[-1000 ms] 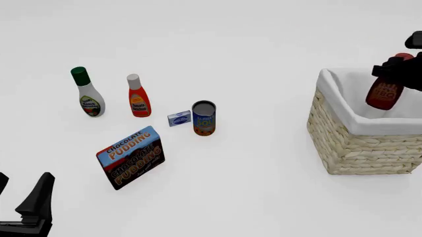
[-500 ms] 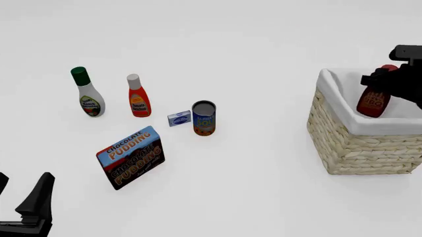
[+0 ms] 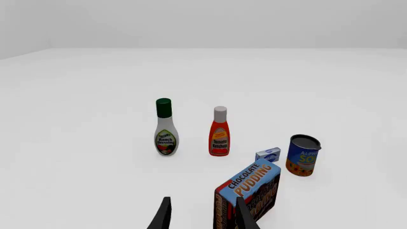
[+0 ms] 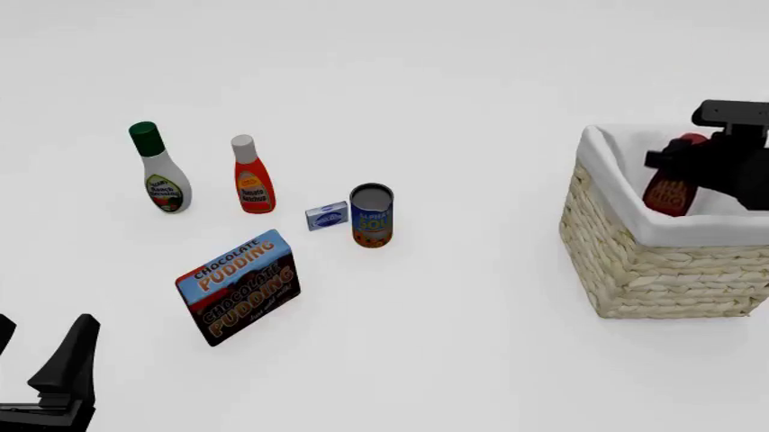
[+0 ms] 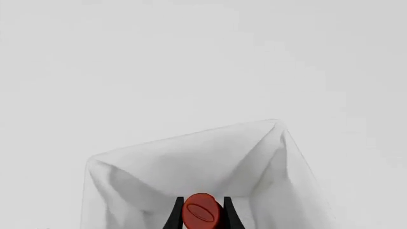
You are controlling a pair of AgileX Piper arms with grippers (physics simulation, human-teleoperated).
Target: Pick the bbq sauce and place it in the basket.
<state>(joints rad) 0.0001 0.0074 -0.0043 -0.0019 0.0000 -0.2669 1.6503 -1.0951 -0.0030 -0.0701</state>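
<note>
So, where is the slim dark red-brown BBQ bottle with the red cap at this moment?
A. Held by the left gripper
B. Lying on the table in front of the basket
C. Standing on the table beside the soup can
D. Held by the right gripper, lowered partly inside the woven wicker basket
D: the right gripper is shut on the bbq sauce, whose lower part sits below the white-lined rim of the basket.

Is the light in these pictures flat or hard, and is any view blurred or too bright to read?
Front view: flat, even light, hardly any shadows under the ranch bottle or soup can; all sharp. Left wrist view: sharp too, labels legible. Right wrist view: nearly all white, the basket lining low in contrast; only the bbq sauce cap in the right claw stands out.
</note>
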